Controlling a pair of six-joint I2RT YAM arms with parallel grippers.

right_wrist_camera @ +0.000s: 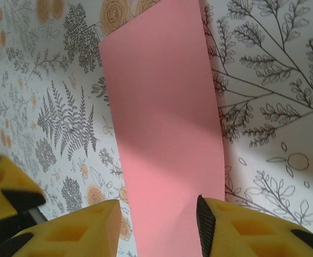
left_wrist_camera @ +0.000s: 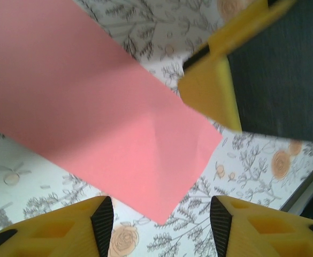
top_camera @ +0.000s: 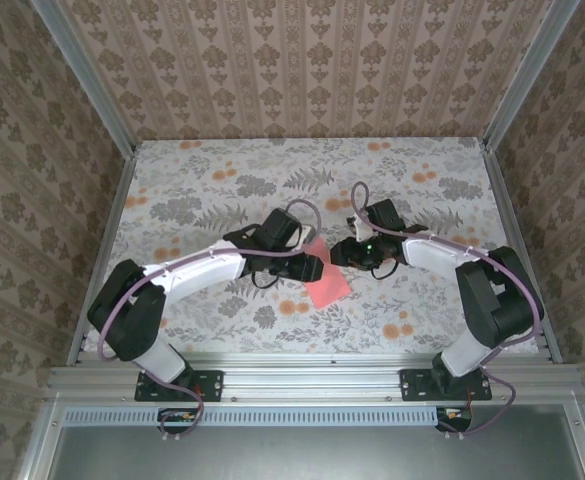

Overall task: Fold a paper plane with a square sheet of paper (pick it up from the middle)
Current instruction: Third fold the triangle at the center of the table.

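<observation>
**Overhead view.** A thin salmon-pink sheet of paper, folded to a flat oblong, lies on the flower-printed white table surface near the table's middle, between the two arms. The left gripper and the right gripper face each other across a gap near the middle of the sheet. The near half lies bare, pointing toward the aluminium rail at the near edge.

**Left wrist view.** The sheet of paper runs as a broad band from upper left to lower right, with faint creases near its lower corner. That corner ends just ahead of the gap of the left gripper. This gripper's yellow fingers, with black pads, stand spread, and neither pad touches the paper. One yellow finger of the right gripper stands just beside the sheet's right edge; whether it touches cannot be told.

**Right wrist view.** The sheet of paper runs lengthwise from the top edge down into the gap of the right gripper. The gripper's fingers stand apart, astride the strip's end. The left finger is just beside the paper's left edge and the right finger overlaps its right edge. The jaws pinch nothing. A yellow finger of the left gripper shows at lower left, apart from the sheet.
</observation>
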